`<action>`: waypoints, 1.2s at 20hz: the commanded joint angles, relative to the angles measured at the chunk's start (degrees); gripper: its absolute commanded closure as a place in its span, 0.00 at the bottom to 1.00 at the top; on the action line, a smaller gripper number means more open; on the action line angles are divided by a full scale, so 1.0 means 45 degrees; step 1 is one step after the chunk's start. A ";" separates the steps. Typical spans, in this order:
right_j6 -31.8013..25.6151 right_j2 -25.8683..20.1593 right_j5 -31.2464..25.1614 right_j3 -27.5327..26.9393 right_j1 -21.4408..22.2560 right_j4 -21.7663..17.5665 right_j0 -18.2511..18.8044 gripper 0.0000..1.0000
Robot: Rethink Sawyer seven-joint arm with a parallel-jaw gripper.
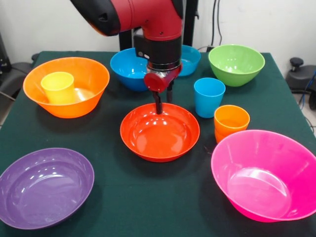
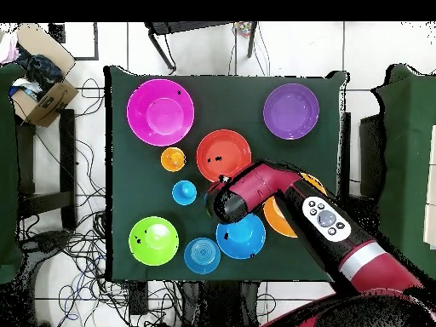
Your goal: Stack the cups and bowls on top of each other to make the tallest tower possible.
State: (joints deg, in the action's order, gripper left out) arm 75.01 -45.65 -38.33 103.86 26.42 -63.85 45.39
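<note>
Red-orange bowl mid-bench, claw dipping over its far rim, fingers wide open; not gripping the rim. Yellow cup inside orange bowl. Blue cup and orange cups beside pink bowl.

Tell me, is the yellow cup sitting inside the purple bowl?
No, the yellow cup stands inside the big orange bowl; the purple bowl holds nothing.
</note>
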 commanded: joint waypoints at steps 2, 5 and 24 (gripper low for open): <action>-0.5635 0.0141 -0.1515 -0.0436 -0.0407 -0.0040 0.0012 0.00; -0.5879 0.0263 -0.1439 -0.0787 -0.0591 -0.0119 -0.0139 0.00; -0.4976 0.0585 -0.0697 -0.1145 -0.0626 -0.0492 -0.0867 0.00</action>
State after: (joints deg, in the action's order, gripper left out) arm 66.20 -45.65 -38.34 102.69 24.61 -63.68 43.36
